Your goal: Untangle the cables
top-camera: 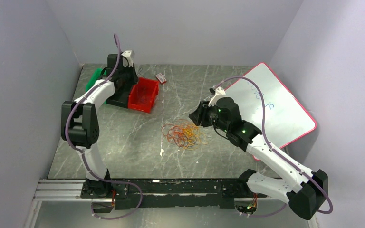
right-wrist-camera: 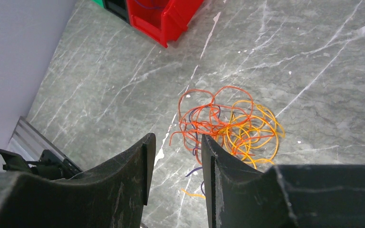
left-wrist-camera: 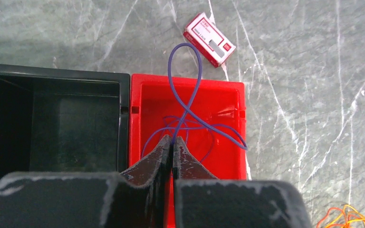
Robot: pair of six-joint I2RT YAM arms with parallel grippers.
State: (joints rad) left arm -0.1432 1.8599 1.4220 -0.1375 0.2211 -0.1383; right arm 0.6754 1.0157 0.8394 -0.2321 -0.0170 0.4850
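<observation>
In the top view the left tool [top-camera: 125, 66] is mostly hidden behind its own wrist, and what it holds cannot be made out there. The left wrist view shows it: the jaws are clenched on a thin purple cable [left-wrist-camera: 186, 113], which rises in a loop above the red bin [left-wrist-camera: 147, 109] and trails further loops into the bin. Beside it on the left stands a black bin [left-wrist-camera: 66, 118], its near edge cut off by the fingers. A small red and white box [left-wrist-camera: 209, 39] lies on the surface [left-wrist-camera: 304, 95] beyond the red bin.

The rest of the cables [right-wrist-camera: 228, 123] lie in a heap of orange, yellow and red loops mid-surface, well apart from the bins. Only a corner of the heap enters the left wrist view, at bottom right. The right tool [right-wrist-camera: 177, 140] hovers above the heap, jaws released and parted, nothing between them. Which loops cross which is hard to tell; a few dark purple strands show in the heap

Only the top view shows more than a corner of the green bin [top-camera: 94, 78], and the whiteboard [top-camera: 275, 109]
</observation>
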